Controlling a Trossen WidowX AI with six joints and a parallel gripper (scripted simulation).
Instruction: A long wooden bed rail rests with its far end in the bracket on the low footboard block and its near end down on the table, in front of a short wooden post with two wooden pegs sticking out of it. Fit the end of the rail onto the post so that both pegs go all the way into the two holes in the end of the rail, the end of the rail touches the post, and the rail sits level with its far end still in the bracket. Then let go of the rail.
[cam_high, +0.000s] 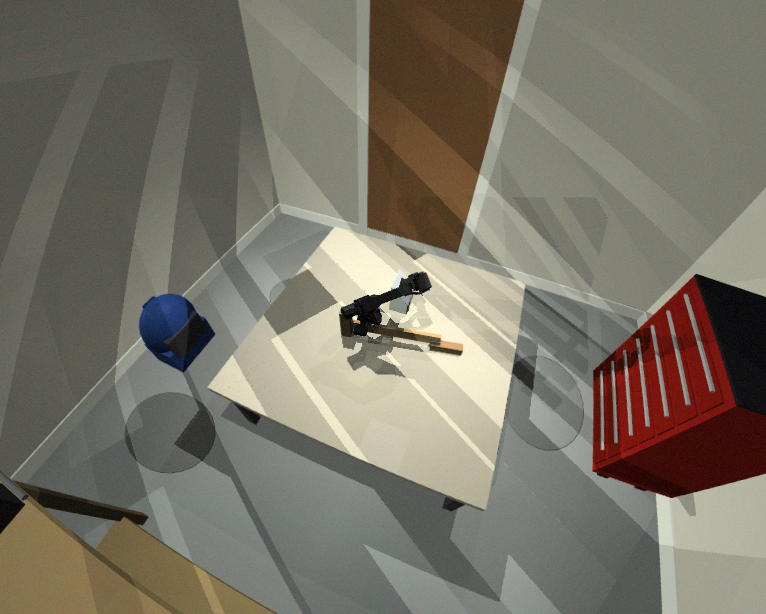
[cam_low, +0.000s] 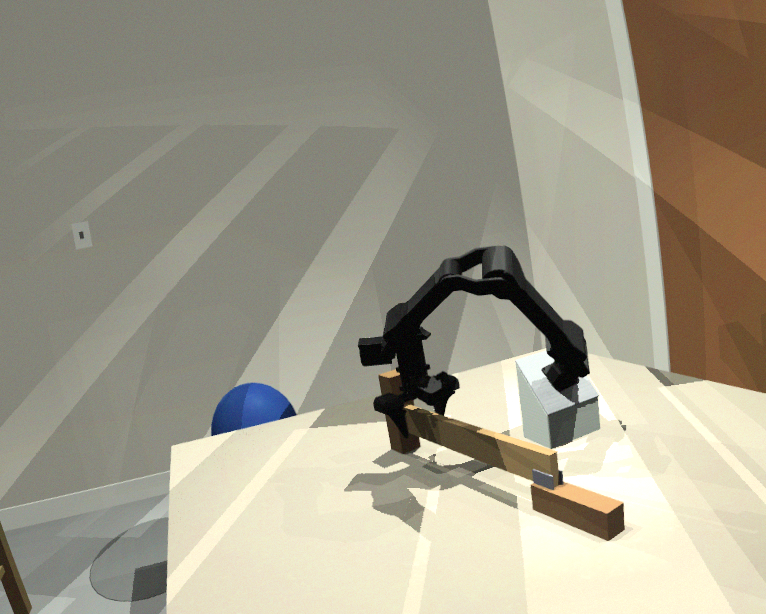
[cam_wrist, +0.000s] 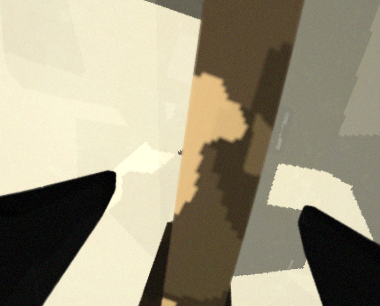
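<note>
The long rail (cam_high: 409, 333) (cam_low: 495, 448) (cam_wrist: 245, 45) stands on its narrow edge, raised off the table, and looks about level. Its far end sits in the grey bracket (cam_low: 542, 479) on the low footboard block (cam_high: 447, 347) (cam_low: 575, 508). Its near end is at the upright post (cam_high: 345, 324) (cam_low: 402, 441); arm and fingers partly cover that joint, so I cannot tell whether the end touches. The pegs and holes are hidden. My gripper (cam_low: 422, 424) (cam_wrist: 207, 197) is open, with one finger on each side of the rail close to the post and a gap on both sides.
The arm reaches over from a pale grey-blue sloped block (cam_high: 400, 305) (cam_low: 533, 409) behind the rail. All stand on the cream table (cam_high: 383, 441) (cam_low: 306, 543). A blue round object (cam_high: 169, 322) (cam_low: 252, 409) and a red drawer cabinet (cam_high: 690, 441) are beyond the table's edges.
</note>
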